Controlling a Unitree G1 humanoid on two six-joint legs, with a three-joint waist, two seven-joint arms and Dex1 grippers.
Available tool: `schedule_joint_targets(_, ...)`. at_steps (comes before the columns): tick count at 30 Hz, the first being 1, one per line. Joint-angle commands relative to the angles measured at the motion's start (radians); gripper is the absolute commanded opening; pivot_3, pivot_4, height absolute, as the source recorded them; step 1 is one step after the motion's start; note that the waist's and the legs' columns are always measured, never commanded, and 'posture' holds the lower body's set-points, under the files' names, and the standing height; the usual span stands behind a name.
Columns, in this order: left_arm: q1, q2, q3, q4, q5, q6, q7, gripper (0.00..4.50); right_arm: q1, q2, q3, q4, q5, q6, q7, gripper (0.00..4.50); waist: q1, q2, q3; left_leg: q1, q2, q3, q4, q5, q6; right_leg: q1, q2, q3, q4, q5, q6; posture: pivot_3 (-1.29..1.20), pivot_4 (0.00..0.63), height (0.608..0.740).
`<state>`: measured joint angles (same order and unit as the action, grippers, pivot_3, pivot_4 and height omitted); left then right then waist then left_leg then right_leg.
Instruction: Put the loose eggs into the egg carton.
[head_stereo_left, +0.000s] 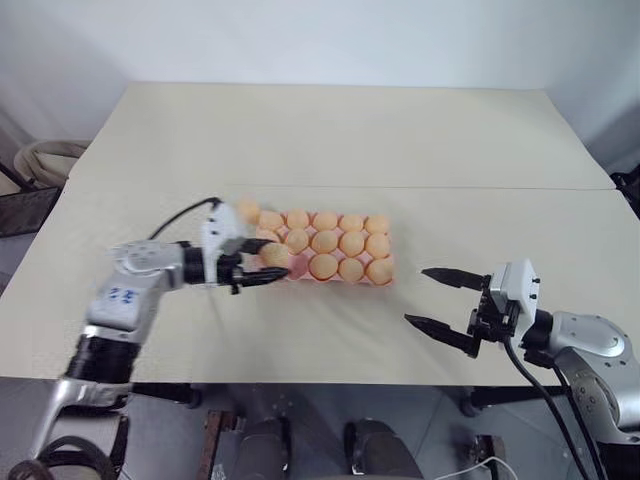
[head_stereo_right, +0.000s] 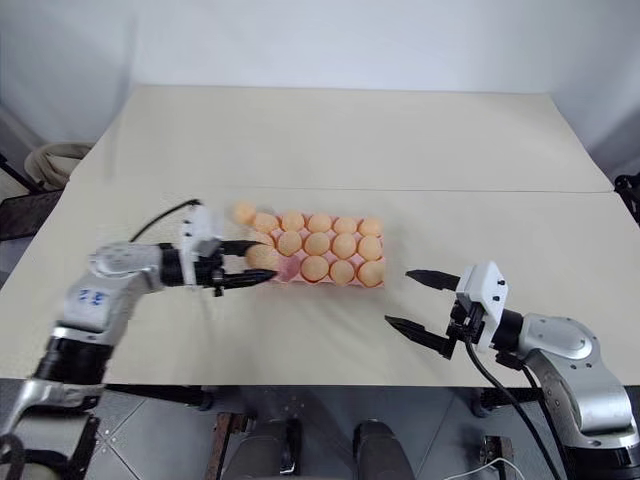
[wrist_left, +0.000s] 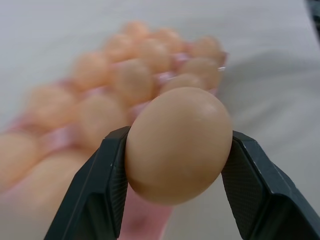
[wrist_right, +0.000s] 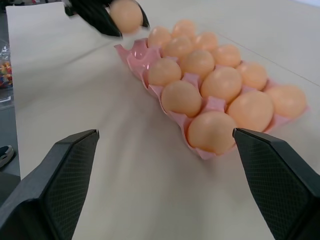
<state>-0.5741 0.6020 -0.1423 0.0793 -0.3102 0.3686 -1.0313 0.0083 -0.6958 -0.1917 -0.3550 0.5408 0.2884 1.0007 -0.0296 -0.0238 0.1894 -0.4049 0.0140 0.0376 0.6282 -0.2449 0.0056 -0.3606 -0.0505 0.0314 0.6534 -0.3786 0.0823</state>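
Left gripper (head_stereo_left: 262, 264): black fingers clamped on one loose egg (head_stereo_left: 275, 254), held over the near-left corner of the egg carton (head_stereo_left: 392, 270). Right gripper (head_stereo_left: 437, 298): jaws spread wide, empty, hovering above the table (head_stereo_left: 330, 130) just beside the carton's right end. Carton: pink, cups nearly all filled with eggs. Remaining, by appearance: lower the held egg into the one vacant corner cup and release.

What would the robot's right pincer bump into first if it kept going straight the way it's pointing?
Most likely the flat pink moulded egg carton. The open right pincer points toward its near end, and bare beige table lies between. The first thing met would probably be the pale orange egg in the nearest corner cup, though height is unclear.
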Motion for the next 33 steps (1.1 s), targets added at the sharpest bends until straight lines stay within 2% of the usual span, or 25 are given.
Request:
schedule_joint_targets(1,-0.042,-0.011,-0.027,0.063,0.065,-0.058,0.002,2.64,0.026,-0.005,-0.044,-0.069,0.029,0.005,-0.025,4.50,-0.002,0.000,0.000,0.000,0.001,0.000,0.000,0.000,-0.001,0.000,0.002,0.001,0.000,0.000,0.000,0.00,0.150,0.740)
schedule_joint_targets(7,-0.035,0.007,0.012,0.079,0.052,-0.068,-0.022,2.64,0.059,0.002,-0.053,-0.103,0.038,0.007,-0.054,4.50,0.001,0.000,0.000,0.000,0.003,0.000,0.002,0.000,-0.002,-0.001,0.006,0.001,0.002,0.000,0.000,0.00,0.150,0.740)
schedule_joint_targets(8,-0.029,0.014,0.020,0.079,0.055,-0.075,-0.018,3.04,0.061,0.003,-0.049,-0.102,0.037,0.004,-0.056,4.50,0.001,0.000,0.000,0.000,0.003,0.000,0.003,0.000,-0.002,0.000,0.005,0.001,0.002,0.000,0.000,0.00,0.150,0.740)
schedule_joint_targets(9,-0.024,0.019,0.025,0.076,0.054,-0.070,-0.019,3.15,0.062,0.004,-0.047,-0.102,0.036,0.003,-0.058,4.50,0.001,0.000,0.000,0.000,0.003,0.000,0.003,0.000,-0.002,0.000,0.005,0.001,0.002,0.000,0.000,0.00,0.150,0.740)
schedule_joint_targets(13,-0.017,0.013,0.025,0.068,0.057,-0.058,-0.010,4.36,0.042,0.007,-0.029,-0.091,0.037,0.002,-0.061,4.50,0.002,0.000,0.000,0.001,0.002,0.000,0.003,0.000,0.000,0.001,0.003,0.001,0.003,0.000,0.001,0.00,0.150,0.740)
schedule_joint_targets(14,-0.018,0.007,0.025,0.068,0.059,-0.061,-0.004,4.44,0.038,0.006,-0.026,-0.089,0.038,0.002,-0.059,4.50,0.002,0.000,0.000,0.001,0.002,0.000,0.003,0.000,0.000,0.001,0.003,0.001,0.003,0.000,0.001,0.00,0.150,0.740)
schedule_joint_targets(17,-0.019,-0.011,0.048,0.058,0.053,-0.085,0.023,4.44,0.026,0.006,-0.021,-0.083,0.039,0.005,-0.056,4.50,0.003,0.000,0.000,0.001,0.002,0.000,0.003,0.000,-0.001,0.001,0.003,0.001,0.003,0.000,0.001,0.00,0.150,0.740)
schedule_joint_targets(22,0.057,0.012,0.217,0.030,-0.027,-0.096,0.075,4.44,0.024,0.005,-0.018,-0.079,0.040,0.005,-0.047,4.50,-0.006,0.000,0.000,0.000,0.002,0.000,0.002,0.000,-0.001,0.000,0.003,0.001,0.002,0.000,0.001,0.00,0.150,0.740)
schedule_joint_targets(28,0.219,0.013,0.432,0.037,-0.010,-0.142,0.279,4.44,0.020,0.014,-0.006,-0.074,0.037,0.000,-0.046,4.50,-0.002,0.000,0.000,0.001,0.003,0.000,0.002,0.000,-0.001,0.000,0.003,0.001,0.002,0.000,0.001,0.00,0.150,0.740)
schedule_joint_targets(33,0.294,-0.007,0.511,0.005,-0.008,-0.117,0.428,4.44,0.000,0.022,0.004,-0.064,0.034,-0.001,-0.047,4.50,0.004,0.000,0.000,0.001,0.002,0.000,0.002,0.000,-0.001,0.001,0.001,0.001,0.002,0.000,0.001,0.00,0.150,0.740)
